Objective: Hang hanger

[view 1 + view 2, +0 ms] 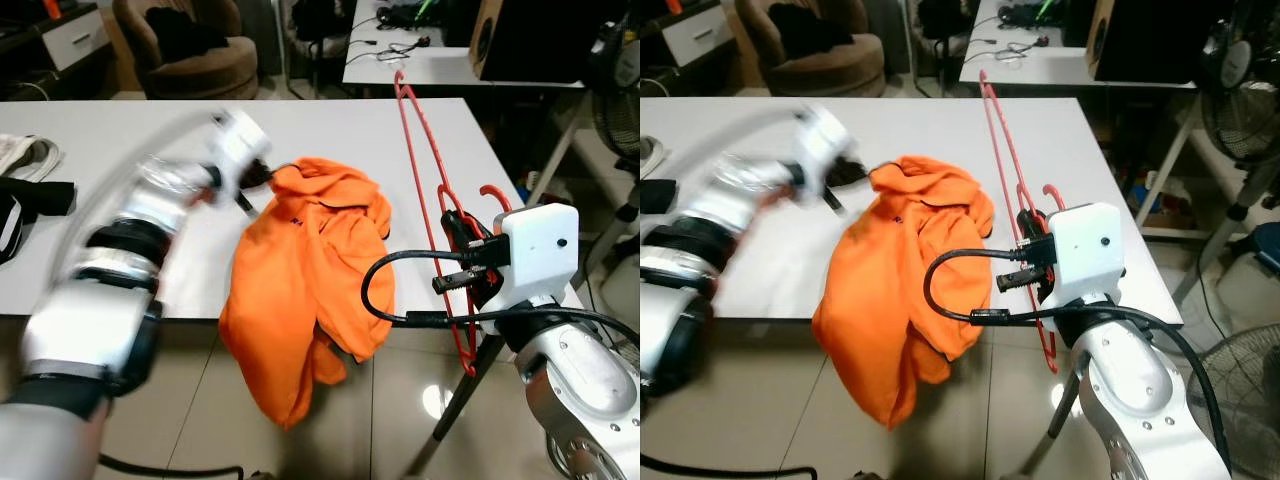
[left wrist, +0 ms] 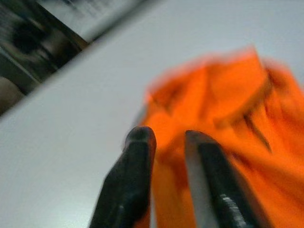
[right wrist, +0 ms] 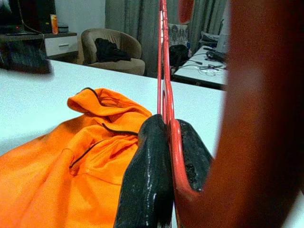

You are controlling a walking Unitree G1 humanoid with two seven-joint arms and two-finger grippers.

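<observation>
While the red hanger (image 1: pixel 432 200) is pinched upright over the white table's (image 1: pixel 120 140) right edge by the right gripper (image 3: pixel 167 142), the blurred left gripper (image 2: pixel 166 142) is held slightly spread at the orange hoodie's (image 1: pixel 310 270) collar.

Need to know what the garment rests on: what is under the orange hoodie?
The white table lies under the orange hoodie; the hoodie's lower part hangs off the front edge above the tiled floor. Anything beneath the cloth itself is covered.

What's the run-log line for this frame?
right gripper: shut on red hanger | left gripper: open, at orange hoodie | hoodie on white table
</observation>
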